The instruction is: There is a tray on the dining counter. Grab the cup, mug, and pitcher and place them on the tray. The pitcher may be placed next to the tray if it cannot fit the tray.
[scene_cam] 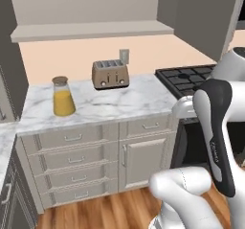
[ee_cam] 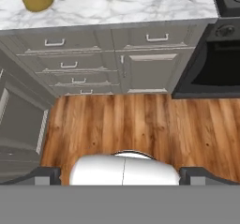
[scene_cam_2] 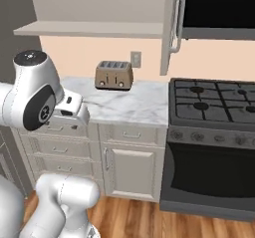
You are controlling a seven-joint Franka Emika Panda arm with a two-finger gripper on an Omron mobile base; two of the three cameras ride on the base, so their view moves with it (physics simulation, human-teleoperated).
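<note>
Warm brown wooden floorboards (ee_cam: 140, 124) lie nearest, directly below my gripper (ee_cam: 123, 175), whose two dark fingertips stand far apart at the bottom corners of the hand view with nothing between them; my hand is open and empty. Beyond the boards rise the beige drawers (scene_cam: 72, 158) and cupboard door (scene_cam_2: 132, 170) of the kitchen worktop, with the black oven (scene_cam_2: 209, 175) to their right. On top of them runs the white grey-veined marble worktop (scene_cam: 119, 103), and there, towards its left end, stands the pitcher (scene_cam: 62, 97), a clear glass conical carafe of orange liquid with a round brown cork lid; in the hand view I catch just its orange base at the upper left. Farther back and to the right of it, well apart, sits a bronze four-slot toaster (scene_cam: 110, 73) against the peach wall, below a small wall socket (scene_cam: 124, 55), and to the right of the marble lies the black gas hob (scene_cam_2: 214, 100). By my judgement the task is barely begun, at least for the pitcher: it stands untouched on the worktop, my hand is well short of it, and the frames give me nothing on the tray, the cup or the mug. What is left, as I see it, is to reach up and left, close on the carafe and carry it off to the tray.
</note>
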